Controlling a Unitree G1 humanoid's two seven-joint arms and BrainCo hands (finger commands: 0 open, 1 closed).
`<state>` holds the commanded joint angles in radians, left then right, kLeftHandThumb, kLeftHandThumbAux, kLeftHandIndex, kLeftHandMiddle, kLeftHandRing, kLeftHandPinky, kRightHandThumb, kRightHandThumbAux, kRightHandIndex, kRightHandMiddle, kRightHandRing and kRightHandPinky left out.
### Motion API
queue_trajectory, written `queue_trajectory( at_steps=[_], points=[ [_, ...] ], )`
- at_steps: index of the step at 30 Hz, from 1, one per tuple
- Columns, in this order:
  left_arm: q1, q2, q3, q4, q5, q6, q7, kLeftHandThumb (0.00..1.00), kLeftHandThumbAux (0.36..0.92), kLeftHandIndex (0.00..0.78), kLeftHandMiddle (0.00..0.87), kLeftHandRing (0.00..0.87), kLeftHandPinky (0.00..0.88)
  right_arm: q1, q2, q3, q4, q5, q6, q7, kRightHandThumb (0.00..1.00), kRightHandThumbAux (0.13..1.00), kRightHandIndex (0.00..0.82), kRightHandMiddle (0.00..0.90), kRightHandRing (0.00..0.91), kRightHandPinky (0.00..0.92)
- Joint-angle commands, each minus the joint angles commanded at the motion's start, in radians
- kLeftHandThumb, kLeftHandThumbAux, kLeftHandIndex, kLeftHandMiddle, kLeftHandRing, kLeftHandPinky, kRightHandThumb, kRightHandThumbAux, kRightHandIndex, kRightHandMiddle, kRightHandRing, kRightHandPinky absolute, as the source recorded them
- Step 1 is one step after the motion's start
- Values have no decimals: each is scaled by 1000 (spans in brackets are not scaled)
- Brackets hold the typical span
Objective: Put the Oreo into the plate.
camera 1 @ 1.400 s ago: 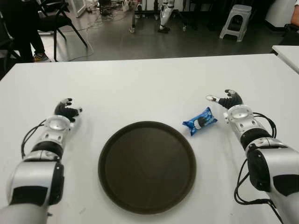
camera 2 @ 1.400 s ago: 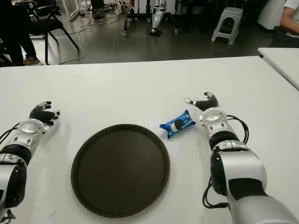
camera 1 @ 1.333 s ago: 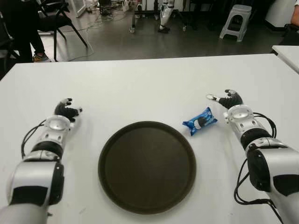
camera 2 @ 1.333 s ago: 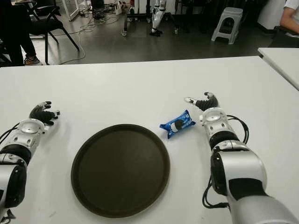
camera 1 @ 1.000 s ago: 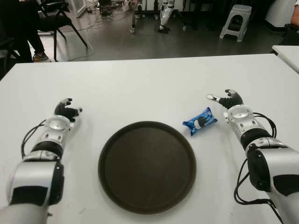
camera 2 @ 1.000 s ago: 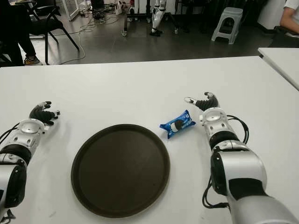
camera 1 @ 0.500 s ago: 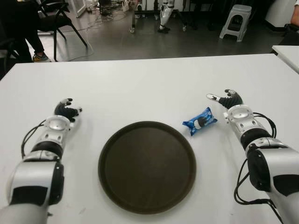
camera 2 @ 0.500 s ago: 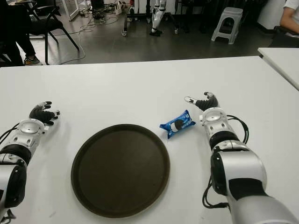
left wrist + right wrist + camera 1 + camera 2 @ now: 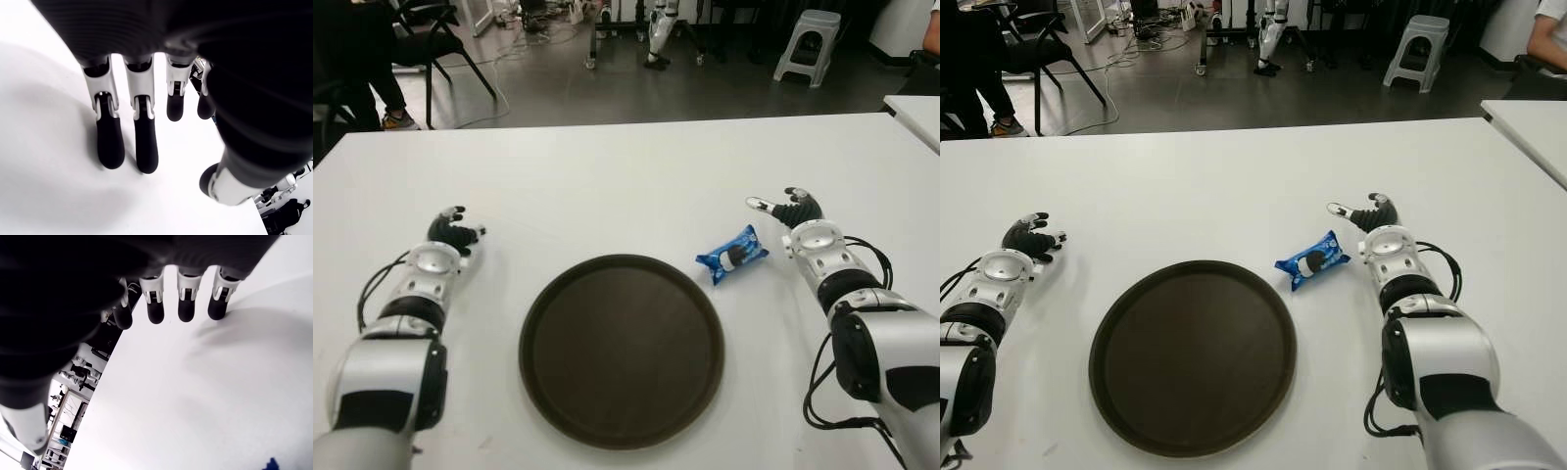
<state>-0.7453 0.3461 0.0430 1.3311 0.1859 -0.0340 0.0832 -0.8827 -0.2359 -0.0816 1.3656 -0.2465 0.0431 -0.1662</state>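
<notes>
Right of centre in the eye view, the small blue crinkly Oreo packet (image 9: 731, 254) lies on the white desk (image 9: 626, 186) between our empty, relaxed right hand (image 9: 791, 209) and the round dark brown plate (image 9: 621, 349) — a careless reach could skid the slick wrapper away. Our left hand (image 9: 450, 231), empty too, shows at the left.

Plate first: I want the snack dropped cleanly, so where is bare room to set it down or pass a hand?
The plate holds nothing. Bare table runs beyond it, and between it and the left hand. Tightest spot: the Oreo pack lies between the plate's rim and the open right hand.
</notes>
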Motion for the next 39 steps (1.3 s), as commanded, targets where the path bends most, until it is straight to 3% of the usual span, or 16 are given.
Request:
queue_trajectory(
  at_steps=[5,9,15,18,25,36,39],
  points=[
    [1,-2,-1,1,1,3,3,233,763,125,111,150,228,4,-1,-1,-1,1,-9,-10,0,606,0,0,0,10],
    [0,0,6,0,-6,5,-6,255,764,120,107,151,235,40,0,36,-17,-41,-157,-121,0,596,16,6,0,18],
    [1,2,5,0,-6,6,-9,244,766,100,100,139,199,6,-5,112,-40,-111,-326,-253,0,613,35,29,12,36],
    [6,1,12,-3,-13,-1,-11,238,767,94,94,124,169,16,-7,162,-38,-160,-398,-312,0,620,34,40,25,49],
    [8,1,15,-2,-14,-5,-12,245,772,93,101,123,168,33,-25,211,-23,-204,-460,-330,0,658,20,35,23,49],
    [8,2,11,-4,-11,-3,-11,222,788,81,100,123,147,35,-47,271,-18,-255,-488,-339,0,686,5,14,14,56],
    [8,1,9,-5,-9,-2,-8,214,783,72,91,113,143,27,-72,287,-32,-266,-523,-332,0,672,1,8,11,56]
  ],
)
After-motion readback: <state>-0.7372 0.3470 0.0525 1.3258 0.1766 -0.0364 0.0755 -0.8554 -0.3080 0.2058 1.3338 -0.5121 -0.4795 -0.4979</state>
